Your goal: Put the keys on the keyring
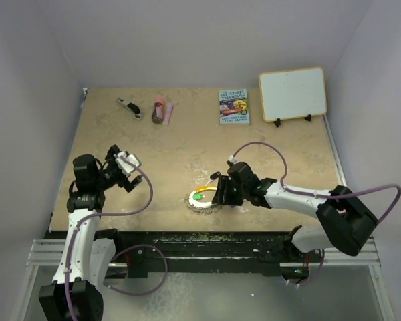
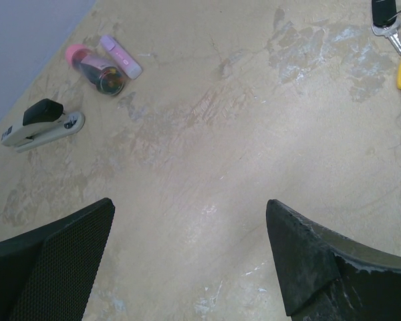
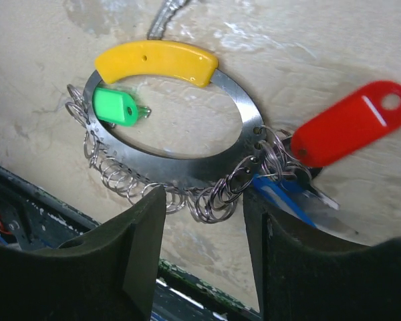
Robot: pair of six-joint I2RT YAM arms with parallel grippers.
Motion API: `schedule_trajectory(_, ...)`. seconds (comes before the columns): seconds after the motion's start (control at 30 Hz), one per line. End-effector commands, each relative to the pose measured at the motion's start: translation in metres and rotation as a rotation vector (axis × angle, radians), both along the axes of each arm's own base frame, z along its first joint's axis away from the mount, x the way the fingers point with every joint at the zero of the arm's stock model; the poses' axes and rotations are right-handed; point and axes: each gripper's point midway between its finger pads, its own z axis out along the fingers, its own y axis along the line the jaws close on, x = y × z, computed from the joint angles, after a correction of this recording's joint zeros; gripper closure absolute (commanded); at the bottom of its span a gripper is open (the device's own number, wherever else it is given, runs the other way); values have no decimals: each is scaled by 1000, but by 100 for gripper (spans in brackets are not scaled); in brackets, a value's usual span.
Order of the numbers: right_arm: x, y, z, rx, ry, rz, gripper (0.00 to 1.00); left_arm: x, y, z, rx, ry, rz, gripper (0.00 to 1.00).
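Note:
The keyring [image 3: 235, 110] lies flat on the table, a silvery ring with a yellow stretch [image 3: 157, 60] and many small wire loops [image 3: 220, 197] along its near rim. A green key [image 3: 115, 107] lies inside it. A red key [image 3: 351, 124] and a blue key [image 3: 281, 194] hang at its right side. My right gripper [image 3: 204, 214] is open, its fingers straddling the looped near rim; the right finger [image 3: 307, 267] covers part of the blue key. From above, the ring [image 1: 202, 200] sits just left of the right gripper [image 1: 222, 194]. A black key [image 2: 384, 10] lies apart from the ring. My left gripper [image 2: 190, 214] is open and empty over bare table, far left [image 1: 128, 167].
A black-and-silver tool [image 1: 129, 107] and pink tubes [image 1: 162, 110] lie at the back left. A book [image 1: 234, 105] lies and a small whiteboard [image 1: 293, 93] stands at the back right. The table's front edge [image 1: 200, 234] runs close in front of the ring.

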Motion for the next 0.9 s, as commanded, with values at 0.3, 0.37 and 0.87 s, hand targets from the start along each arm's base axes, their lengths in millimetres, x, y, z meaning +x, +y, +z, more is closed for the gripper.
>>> schedule_trajectory(0.3, 32, 12, 42, -96, -144, 22, 42, -3, -6, 9, 4, -28, -41, 2)
schedule_trajectory(0.37, 29, 1, 48, -128, -145, 4, 42, -3, -7, 8, 5, -25, -43, 2)
schedule_trajectory(0.87, 31, 50, 55, 91, -170, 112, 44, -4, -10, 11, -18, -28, -58, 2)
